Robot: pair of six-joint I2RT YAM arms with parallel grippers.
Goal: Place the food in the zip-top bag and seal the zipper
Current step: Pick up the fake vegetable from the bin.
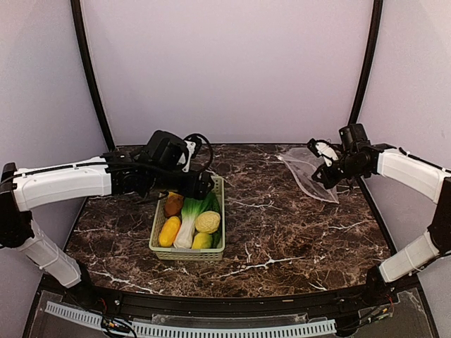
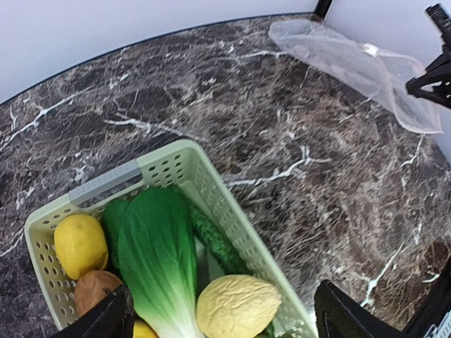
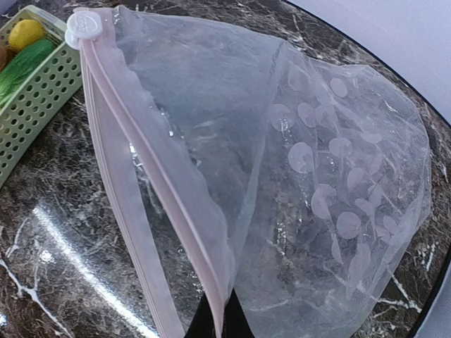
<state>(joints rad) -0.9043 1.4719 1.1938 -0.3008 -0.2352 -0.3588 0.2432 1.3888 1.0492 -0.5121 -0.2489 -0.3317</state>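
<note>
The food lies in a pale green lattice basket [image 1: 187, 254]: brown potato [image 1: 173, 204], bok choy [image 1: 190, 217], orange-yellow fruit [image 1: 169, 231], pale yellow cabbage [image 1: 207, 222] and lemon [image 1: 201, 241]. The left wrist view shows the bok choy [image 2: 158, 260], a lemon [image 2: 81, 243], the cucumber [image 2: 215, 239] and the cabbage [image 2: 238, 306]. My left gripper [image 2: 225, 320] hangs open just above the basket's far end, holding nothing. The clear zip-top bag [image 3: 303, 176] is at the far right. My right gripper [image 3: 218, 324] is shut on its upper pink zipper strip [image 3: 165, 193], lifting the mouth open. The white slider [image 3: 83, 27] sits at the strip's end.
The basket [image 2: 176, 158] stands left of centre on the dark marble table. The bag [image 1: 306, 172] lies near the back right corner, close to the black frame post [image 1: 364, 63] and the wall. Bare marble separates basket and bag.
</note>
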